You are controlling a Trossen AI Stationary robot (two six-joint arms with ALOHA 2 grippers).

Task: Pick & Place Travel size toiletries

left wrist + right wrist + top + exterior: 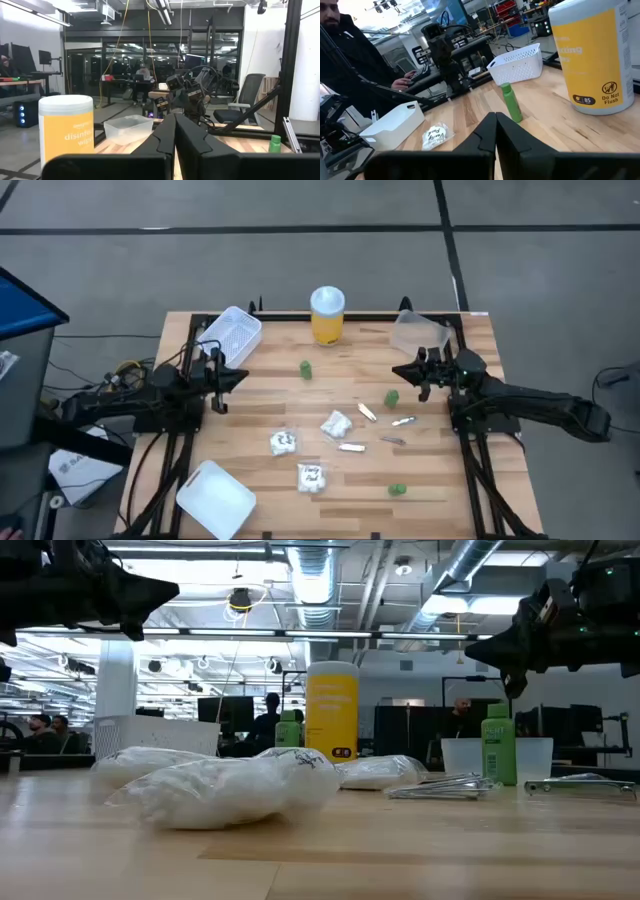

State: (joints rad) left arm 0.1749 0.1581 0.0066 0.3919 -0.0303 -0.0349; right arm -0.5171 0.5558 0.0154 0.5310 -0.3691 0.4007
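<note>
- white packets (310,477): three lying mid-table toward 6 o'clock; they look soft, light and crinkly, best pinched at the bulging middle.
- silvery nail clippers: four, scattered just right of the packets; thin, stiff, probably slippery, so grip across the width.
- green bottles (305,368): at 12, 3 and 5 o'clock of the scatter; small, rigid, tippy, take the body.
- yellow jar (327,314) at 12 o'clock edge, clear tub (420,332) at 1, white basket (231,335) at 10, white tray (216,498) at 7.
- left gripper (232,377) at 9 o'clock, fingers pressed together, empty.
- right gripper (403,371) at 3 o'clock, likewise closed, holding nothing.
</note>
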